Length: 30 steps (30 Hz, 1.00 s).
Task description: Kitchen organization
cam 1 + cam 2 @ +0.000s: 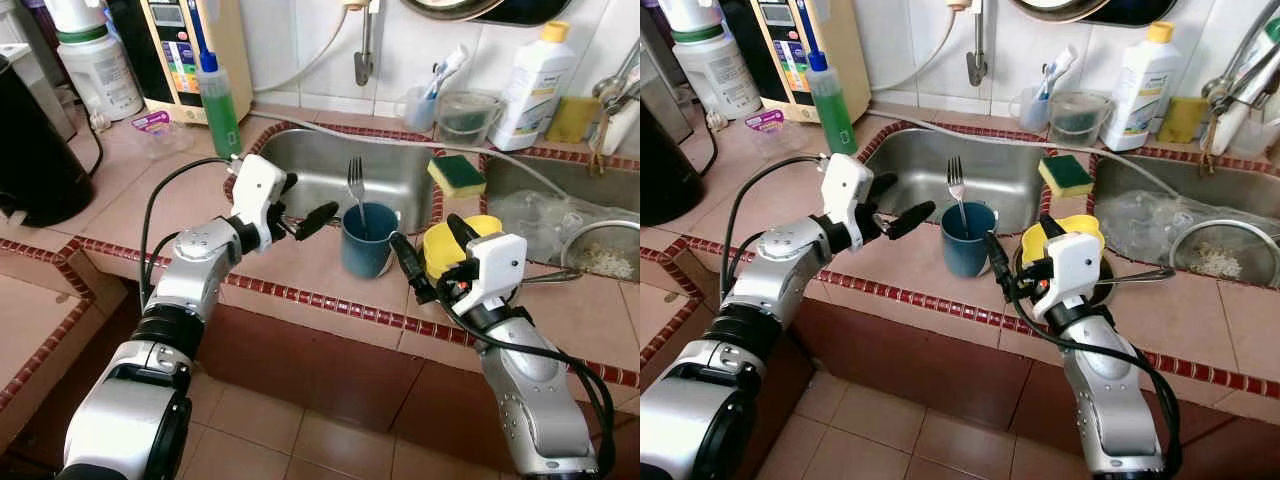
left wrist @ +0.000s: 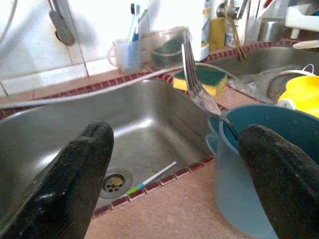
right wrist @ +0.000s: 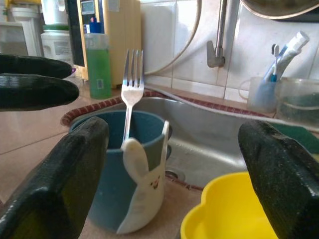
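Counter (image 1: 300,262): I see matte pinkish tile with a band of small dark-red tiles along the front edge.
Left gripper (image 1: 303,205): my silver left arm reaches in over the counter, wrist bent toward the cup; its black fingers are spread wide, just left of the cup and not touching it.
Sink (image 1: 330,175): a brushed steel basin; a thin white stick with a green tip lies near its drain.
Cup (image 1: 366,240): a smooth blue plastic cylinder, upright on the counter at the sink's front edge, with a white rabbit-shaped decoration facing my right wrist camera.
Fork (image 1: 356,185): shiny metal, standing tines up in the cup.
Right gripper (image 1: 430,255): forearm rising from below, fingers parted, empty, hovering at a glossy yellow bowl (image 1: 455,240) just right of the cup.
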Tool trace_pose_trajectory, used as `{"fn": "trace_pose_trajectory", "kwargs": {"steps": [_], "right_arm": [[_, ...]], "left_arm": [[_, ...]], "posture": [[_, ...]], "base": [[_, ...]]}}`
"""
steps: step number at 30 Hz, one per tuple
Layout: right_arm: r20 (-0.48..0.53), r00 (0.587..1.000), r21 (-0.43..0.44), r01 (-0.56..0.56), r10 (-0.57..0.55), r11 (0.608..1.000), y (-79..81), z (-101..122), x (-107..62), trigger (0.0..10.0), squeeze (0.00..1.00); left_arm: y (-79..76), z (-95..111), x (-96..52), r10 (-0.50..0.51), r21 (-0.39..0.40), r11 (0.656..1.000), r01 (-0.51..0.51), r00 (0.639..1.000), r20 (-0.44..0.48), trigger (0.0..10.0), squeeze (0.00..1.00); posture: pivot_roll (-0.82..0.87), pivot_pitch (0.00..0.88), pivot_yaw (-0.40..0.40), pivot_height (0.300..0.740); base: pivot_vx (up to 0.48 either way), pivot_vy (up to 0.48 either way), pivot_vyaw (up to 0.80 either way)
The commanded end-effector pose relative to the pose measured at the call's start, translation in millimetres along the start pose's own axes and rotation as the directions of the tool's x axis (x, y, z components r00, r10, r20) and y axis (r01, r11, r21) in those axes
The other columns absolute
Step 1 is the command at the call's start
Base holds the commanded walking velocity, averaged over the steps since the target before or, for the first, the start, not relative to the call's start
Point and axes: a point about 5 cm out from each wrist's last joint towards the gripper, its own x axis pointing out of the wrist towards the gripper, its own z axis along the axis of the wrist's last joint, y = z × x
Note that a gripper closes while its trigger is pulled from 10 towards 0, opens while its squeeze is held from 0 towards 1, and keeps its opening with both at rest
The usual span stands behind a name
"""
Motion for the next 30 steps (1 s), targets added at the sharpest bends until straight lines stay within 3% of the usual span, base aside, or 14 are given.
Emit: {"fn": "trace_pose_trajectory", "kwargs": {"steps": [1, 9, 17, 30], "right_arm": [[0.020, 0.999, 0.000, -0.033, 0.033, 0.999, 5.9, 7.2, -2.2, 10.0, 0.00], [0.077, 0.992, 0.028, -0.106, 0.103, 0.994, 21.1, 27.6, -11.2, 10.0, 0.00], [0.083, 0.990, 0.023, -0.117, 0.114, 0.993, 22.3, 34.6, -14.5, 10.0, 0.00], [0.071, 0.991, 0.018, -0.116, 0.114, 0.993, 22.0, 36.3, -13.5, 10.0, 0.00]], "left_arm": [[-1.0, 7.0, 5.4, -0.026, 0.006, 1.000, 0.026, 1.000, 0.007, 10.0, 0.00], [-8.5, 15.0, 22.2, -0.072, -0.085, 0.994, 0.074, 0.997, 0.022, 10.0, 0.00], [-8.3, 23.2, 28.6, -0.076, -0.122, 0.989, 0.080, 0.996, 0.042, 10.0, 0.00], [-0.1, 33.5, 28.5, -0.072, -0.094, 0.993, 0.076, 0.996, 0.047, 10.0, 0.00]], "posture": [[-0.15, 0.130, 0.077, 0.740], [-0.18, 0.190, 0.096, 0.740], [-0.19, 0.199, 0.104, 0.740], [-0.18, 0.193, 0.105, 0.740]], "base": [[0.000, 0.000, 0.00], [0.000, 0.000, 0.00], [0.000, 0.000, 0.00], [0.000, 0.000, 0.00]]}}
